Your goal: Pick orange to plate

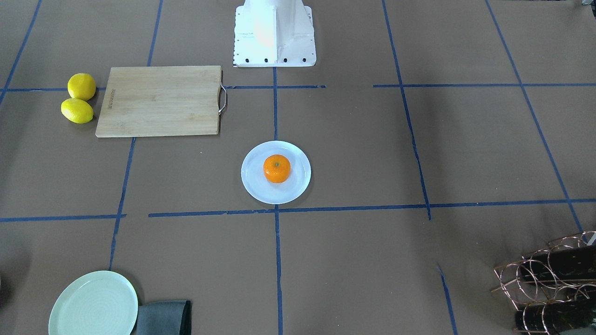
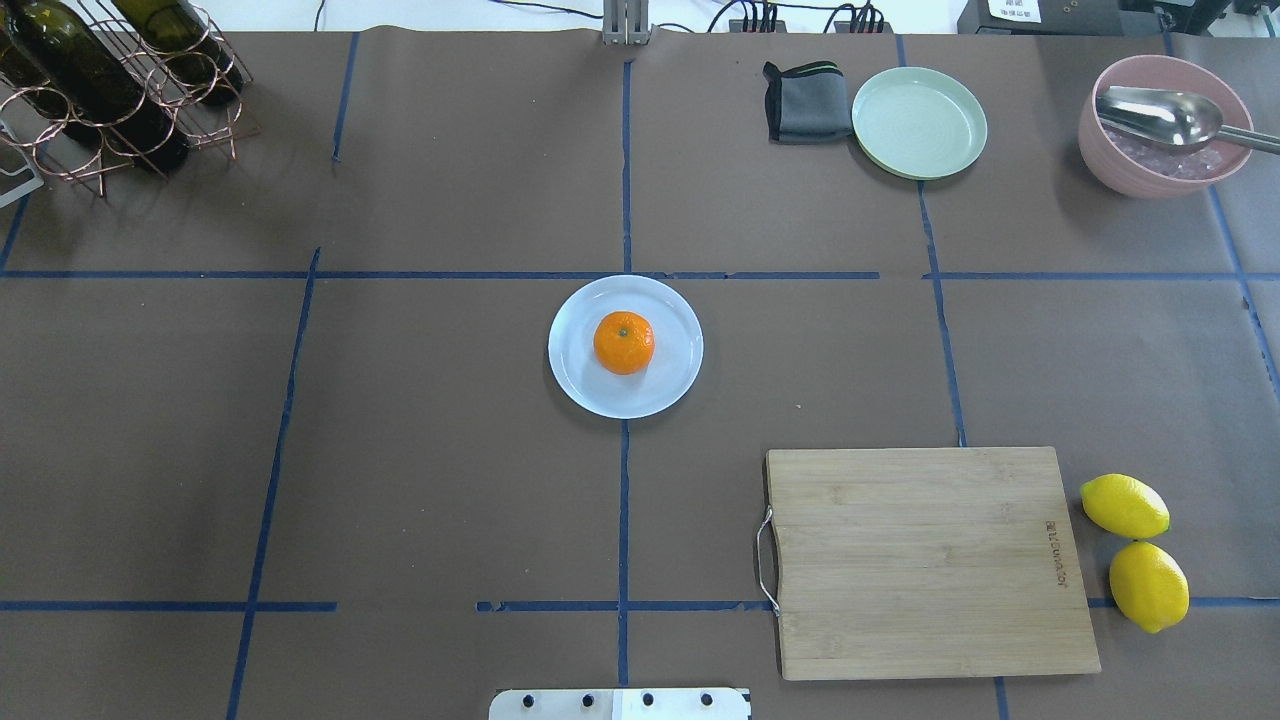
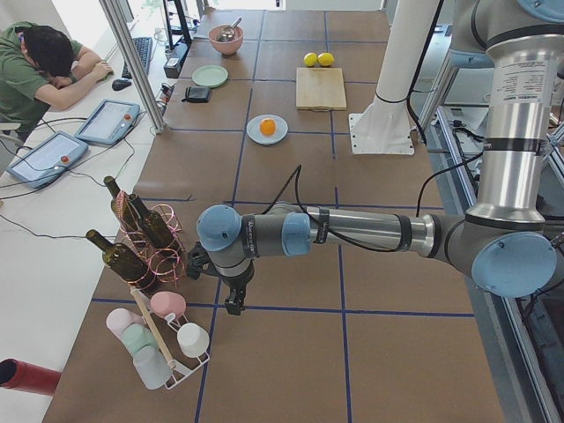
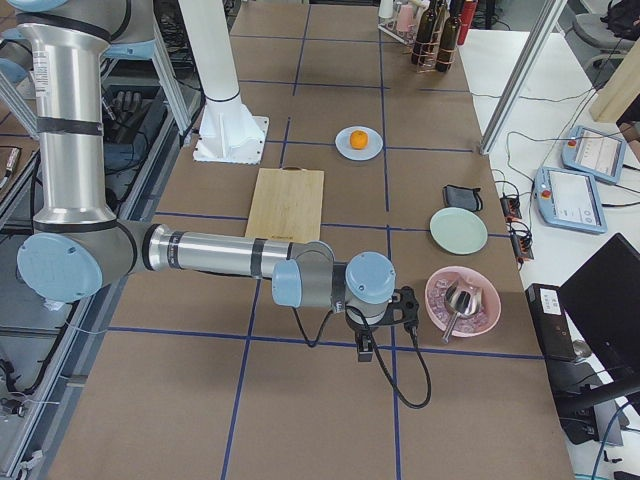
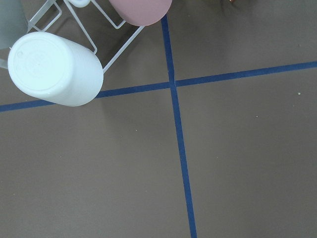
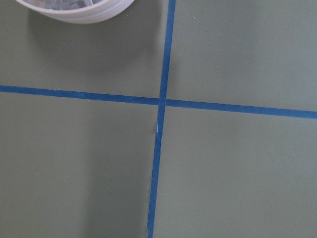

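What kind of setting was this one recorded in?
Probably a robotics lab: a paper-covered table gridded with blue tape, the orange staged on the plate, and teach pendants alongside.

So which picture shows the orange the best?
The front-facing view: the orange is big and sharp there, sitting in the middle of the plate, green stem spot showing. The overhead view is nearly as good. Both side views show it far off and tiny. The wrist cameras miss it.
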Tool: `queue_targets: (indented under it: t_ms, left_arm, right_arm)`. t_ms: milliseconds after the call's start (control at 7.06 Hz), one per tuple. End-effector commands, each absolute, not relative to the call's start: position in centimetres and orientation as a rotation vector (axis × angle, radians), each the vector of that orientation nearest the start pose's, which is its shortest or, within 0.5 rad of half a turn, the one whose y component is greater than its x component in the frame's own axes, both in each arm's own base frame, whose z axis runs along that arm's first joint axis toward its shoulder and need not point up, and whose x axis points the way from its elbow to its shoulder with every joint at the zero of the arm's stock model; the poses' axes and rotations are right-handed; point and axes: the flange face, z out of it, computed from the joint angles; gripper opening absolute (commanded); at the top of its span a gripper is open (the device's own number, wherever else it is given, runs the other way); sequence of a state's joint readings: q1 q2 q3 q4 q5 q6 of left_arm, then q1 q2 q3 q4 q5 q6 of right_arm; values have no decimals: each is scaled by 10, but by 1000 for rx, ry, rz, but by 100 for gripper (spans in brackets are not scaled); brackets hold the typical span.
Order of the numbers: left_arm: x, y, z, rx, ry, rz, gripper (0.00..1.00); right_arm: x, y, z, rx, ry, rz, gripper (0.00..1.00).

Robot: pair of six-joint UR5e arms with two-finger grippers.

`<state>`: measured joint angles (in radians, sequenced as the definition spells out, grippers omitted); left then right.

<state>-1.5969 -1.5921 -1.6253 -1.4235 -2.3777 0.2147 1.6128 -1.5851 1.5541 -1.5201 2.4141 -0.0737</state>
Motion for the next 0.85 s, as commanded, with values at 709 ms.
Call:
queue_targets:
  t_ms: [709]
  left_arm:
    - [-74,-494,630,37,809,154,100]
  right_arm:
    - [83,-490,648,56,-842,-25,100]
